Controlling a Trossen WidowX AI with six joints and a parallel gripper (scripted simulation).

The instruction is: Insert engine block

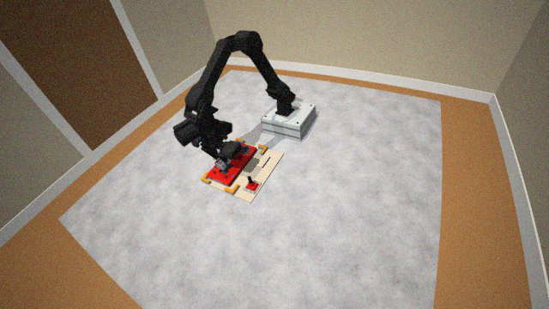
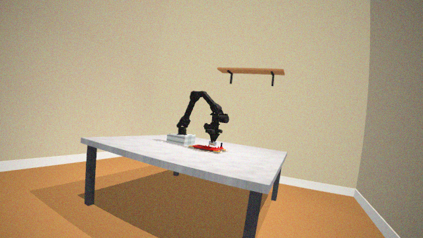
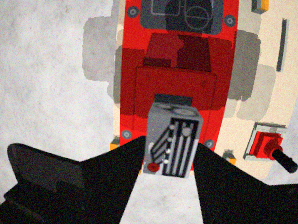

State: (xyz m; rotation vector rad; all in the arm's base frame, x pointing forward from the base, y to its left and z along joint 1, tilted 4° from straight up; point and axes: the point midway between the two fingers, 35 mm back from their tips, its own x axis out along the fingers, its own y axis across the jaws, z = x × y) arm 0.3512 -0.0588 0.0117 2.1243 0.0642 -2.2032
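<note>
The gripper (image 1: 221,161) (image 2: 213,141) (image 3: 172,145) points down and is shut on the engine block (image 1: 220,165) (image 2: 212,143) (image 3: 186,150), a grey block with black and silver stripes and a small red disc. The block is over the red car body (image 1: 223,177) (image 2: 202,147) (image 3: 226,55), near the end away from the arm's base. In the wrist view, a dark strip of the opening (image 3: 172,99) shows just beyond the block. The rest of the opening and the rib are hidden. The gap between block and body cannot be told exactly.
The body lies on a tan board (image 1: 274,162) (image 3: 290,100) among orange corner brackets (image 1: 232,189) (image 3: 260,5). Beside it, a red piece with an upright black stick (image 1: 251,184) (image 3: 269,144) sits in a pale frame. A narrow dark slot (image 1: 266,162) (image 3: 282,45) is farther along the board.
</note>
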